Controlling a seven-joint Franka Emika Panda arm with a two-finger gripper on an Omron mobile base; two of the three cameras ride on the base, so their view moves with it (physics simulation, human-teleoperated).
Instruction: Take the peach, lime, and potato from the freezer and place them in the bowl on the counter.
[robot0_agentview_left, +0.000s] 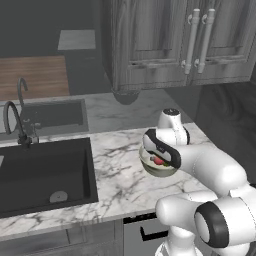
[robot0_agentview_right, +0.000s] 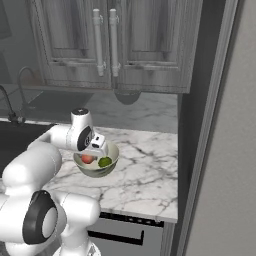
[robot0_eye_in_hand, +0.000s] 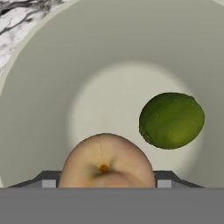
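Note:
Over the pale cream bowl (robot0_agentview_left: 161, 172) (robot0_agentview_right: 96, 173) (robot0_eye_in_hand: 52, 65) on the marble counter (robot0_agentview_left: 120, 175) (robot0_agentview_right: 145, 170), my gripper (robot0_agentview_left: 159, 156) (robot0_agentview_right: 93, 153) (robot0_eye_in_hand: 107, 180) reaches down inside and is shut on the reddish-orange peach (robot0_agentview_left: 158, 161) (robot0_agentview_right: 87, 159) (robot0_eye_in_hand: 107, 159). The peach sits low, at or just above the bowl's floor. A green lime (robot0_agentview_right: 105, 161) (robot0_eye_in_hand: 171, 120) lies loose on that floor beside it, apart from the fingers. The potato is out of view. The grey freezer (robot0_agentview_right: 230, 150) stands at the counter's right end.
A black sink (robot0_agentview_left: 45, 175) with a dark faucet (robot0_agentview_left: 15, 125) lies left of the bowl. Wood-grain wall cabinets (robot0_agentview_left: 165, 45) (robot0_agentview_right: 115, 45) hang above the counter. A dark drawer handle (robot0_agentview_right: 117, 235) sits under the counter's front edge.

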